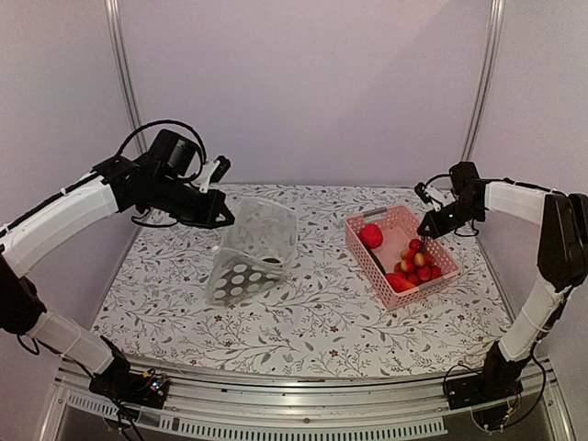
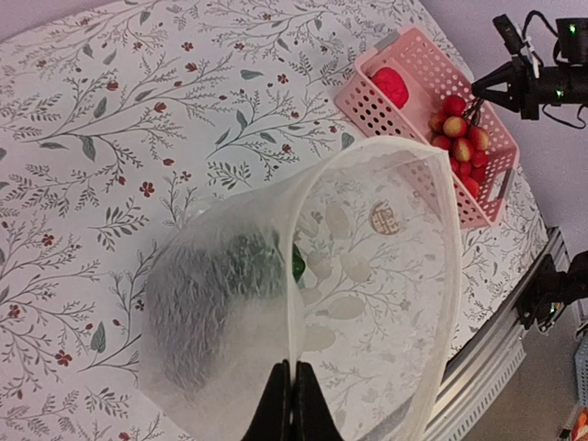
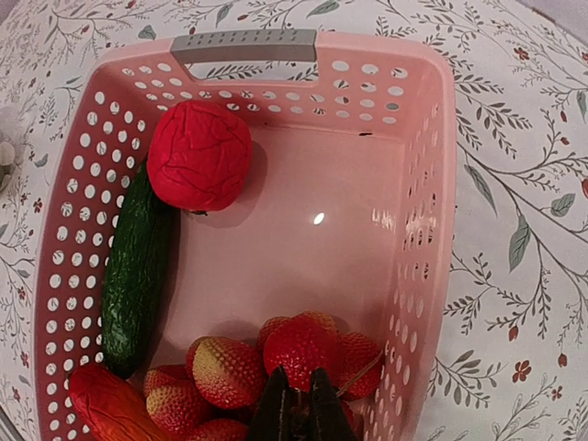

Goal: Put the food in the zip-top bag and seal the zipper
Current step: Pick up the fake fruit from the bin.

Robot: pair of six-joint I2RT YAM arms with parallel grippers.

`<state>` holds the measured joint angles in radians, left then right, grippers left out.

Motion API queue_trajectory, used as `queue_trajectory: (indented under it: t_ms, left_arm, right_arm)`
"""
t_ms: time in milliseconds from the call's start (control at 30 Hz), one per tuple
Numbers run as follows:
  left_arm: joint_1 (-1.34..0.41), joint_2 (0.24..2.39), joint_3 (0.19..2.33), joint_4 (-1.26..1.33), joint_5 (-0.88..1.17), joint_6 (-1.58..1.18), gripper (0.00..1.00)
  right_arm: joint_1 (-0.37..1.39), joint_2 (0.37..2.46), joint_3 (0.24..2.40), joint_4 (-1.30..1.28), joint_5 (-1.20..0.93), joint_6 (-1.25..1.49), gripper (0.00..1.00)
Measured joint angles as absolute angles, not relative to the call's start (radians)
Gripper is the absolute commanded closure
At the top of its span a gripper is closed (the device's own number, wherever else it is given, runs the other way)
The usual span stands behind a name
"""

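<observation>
Clear plastic bag (image 1: 257,243): held up by its rim over the flowered surface (image 1: 322,322). The left hand (image 2: 292,395) is pinched tight on the edge so the mouth gapes; the zipper (image 2: 377,145) is unsealed.
Contents: one dark-green piece (image 2: 298,265), blurred by the plastic.

Pink basket (image 3: 243,44), well apart to the right.
Contents: red wrinkled ball (image 3: 199,154), long dark-green vegetable (image 3: 136,266), orange-red piece (image 3: 106,404), cluster of red fruits (image 3: 299,349).

The right hand (image 3: 294,409) is closed, apparently nipping the cluster's stalk, probably to lift it out.
</observation>
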<state>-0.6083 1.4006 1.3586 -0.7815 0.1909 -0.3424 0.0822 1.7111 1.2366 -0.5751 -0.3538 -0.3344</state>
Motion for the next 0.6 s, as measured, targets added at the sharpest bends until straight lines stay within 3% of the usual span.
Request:
queue_trajectory:
  t_ms: [300,600]
  left_arm:
    - [-0.616,1.401,1.359,-0.763,0.2,-0.345,1.0]
    - [-0.666,1.445,1.381,-0.717,0.243,-0.36,1.0]
  right_arm:
    - [0.082,1.661,1.262,-0.632,-0.407,-0.342,1.0]
    - [0.101,1.517,1.435,-0.735,-0.599,-0.378,1.0]
